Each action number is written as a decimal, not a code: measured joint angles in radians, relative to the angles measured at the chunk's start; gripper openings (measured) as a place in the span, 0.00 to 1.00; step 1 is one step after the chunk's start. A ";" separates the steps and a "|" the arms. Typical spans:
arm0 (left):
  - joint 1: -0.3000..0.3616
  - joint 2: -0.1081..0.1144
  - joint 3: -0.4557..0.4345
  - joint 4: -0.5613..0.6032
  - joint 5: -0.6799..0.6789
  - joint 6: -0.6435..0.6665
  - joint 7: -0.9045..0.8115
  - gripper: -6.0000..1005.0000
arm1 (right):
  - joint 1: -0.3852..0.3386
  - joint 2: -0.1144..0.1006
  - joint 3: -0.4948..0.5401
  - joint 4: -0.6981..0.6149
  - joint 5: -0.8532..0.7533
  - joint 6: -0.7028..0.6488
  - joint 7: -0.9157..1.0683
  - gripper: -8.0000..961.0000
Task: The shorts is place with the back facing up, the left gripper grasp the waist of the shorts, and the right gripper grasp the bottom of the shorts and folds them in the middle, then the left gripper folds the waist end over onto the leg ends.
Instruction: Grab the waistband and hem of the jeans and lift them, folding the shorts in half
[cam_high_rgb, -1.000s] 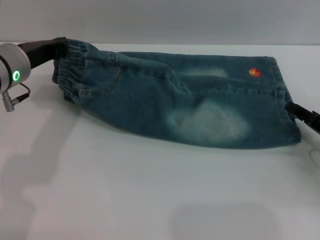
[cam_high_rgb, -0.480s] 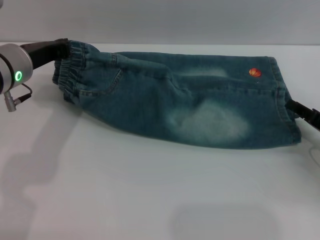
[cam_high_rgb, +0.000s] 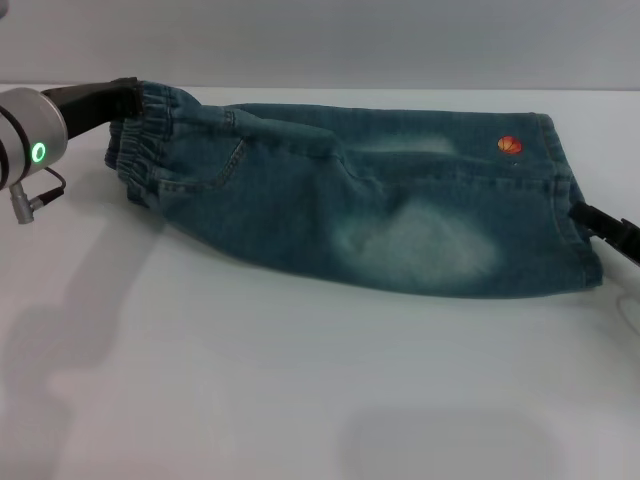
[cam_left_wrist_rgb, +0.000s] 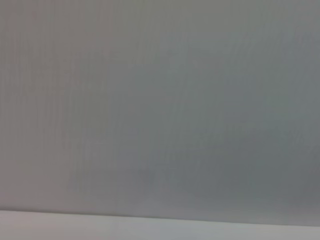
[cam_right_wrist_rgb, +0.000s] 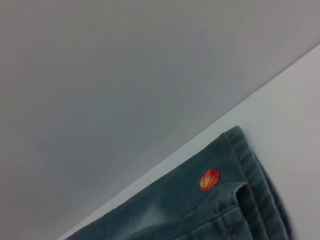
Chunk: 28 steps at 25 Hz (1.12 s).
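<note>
The blue-green denim shorts (cam_high_rgb: 300, 200) lie folded lengthwise on the white table (cam_high_rgb: 300, 390), with a pale faded patch in the middle. The ruffled waist (cam_high_rgb: 145, 140) is at the left. The leg hems (cam_high_rgb: 560, 180) are at the right, near an orange ball print (cam_high_rgb: 509, 146). My left gripper (cam_high_rgb: 122, 98), with a green light on its wrist, is at the far corner of the waistband and shut on it. My right gripper (cam_high_rgb: 588, 216) touches the hem edge at the far right. The right wrist view shows the hem corner (cam_right_wrist_rgb: 250, 200) and the ball print (cam_right_wrist_rgb: 210, 179).
A grey wall (cam_high_rgb: 320, 40) stands behind the table's far edge, just past the shorts. Bare white tabletop stretches in front of the shorts. The left wrist view shows only the wall (cam_left_wrist_rgb: 160, 100) and a strip of table (cam_left_wrist_rgb: 160, 230).
The left wrist has shifted very slightly to the right. The shorts and the right gripper look unchanged.
</note>
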 joint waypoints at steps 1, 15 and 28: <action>0.000 0.000 0.000 0.000 0.000 0.000 0.000 0.06 | 0.002 0.000 0.000 -0.002 0.000 0.000 0.000 0.51; 0.000 0.000 0.000 0.002 0.000 0.000 0.000 0.06 | 0.037 0.001 -0.025 -0.028 0.000 -0.003 0.000 0.51; -0.001 0.000 0.002 0.002 0.000 -0.004 0.000 0.06 | 0.020 0.000 -0.025 -0.018 0.001 -0.002 0.000 0.51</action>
